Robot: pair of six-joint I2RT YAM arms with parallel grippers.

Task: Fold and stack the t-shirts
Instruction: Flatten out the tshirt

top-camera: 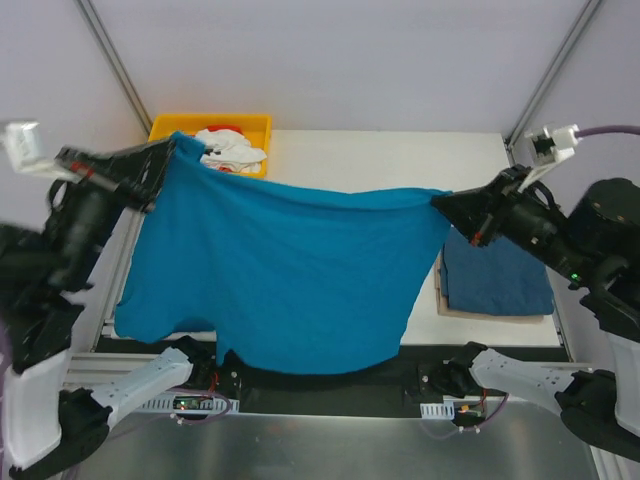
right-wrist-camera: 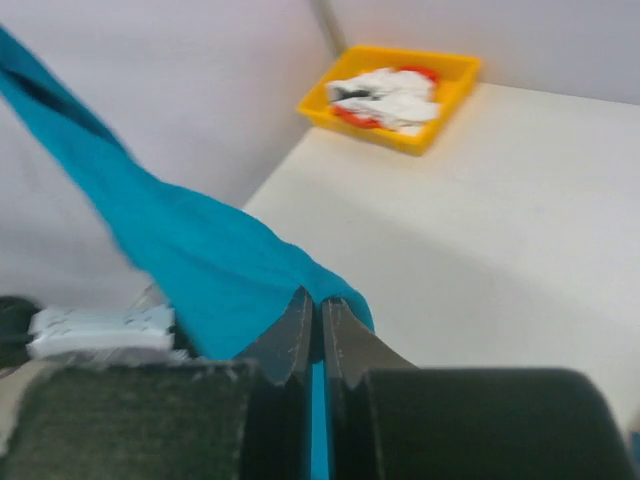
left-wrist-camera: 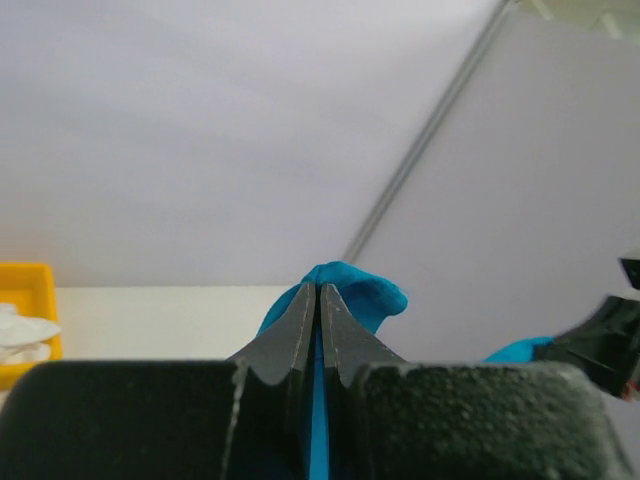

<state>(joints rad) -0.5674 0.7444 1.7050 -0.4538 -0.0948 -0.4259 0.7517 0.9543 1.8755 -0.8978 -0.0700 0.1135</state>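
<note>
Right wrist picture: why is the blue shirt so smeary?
Right wrist view: shirt smears toward the top left, tray soft too, maybe motion blur; top view: left arm fuzzy, shirt sharp; left wrist view: claw crisp.

The spread t-shirt (top-camera: pixel 290 280) hides much of the table (top-camera: pixel 400 160) — bin (top-camera: pixel 255 125) contents unclear.

A teal-blue t-shirt (top-camera: pixel 290 280) hung spread wide above the table (top-camera: pixel 380 160), its upper edge sagging slightly between two corners pinched in the left gripper (top-camera: pixel 172 150) and the right gripper (top-camera: pixel 440 203), its lower hem draping past the near edge. A darker blue t-shirt (top-camera: pixel 498 280) lay folded flat by the right edge.
</note>
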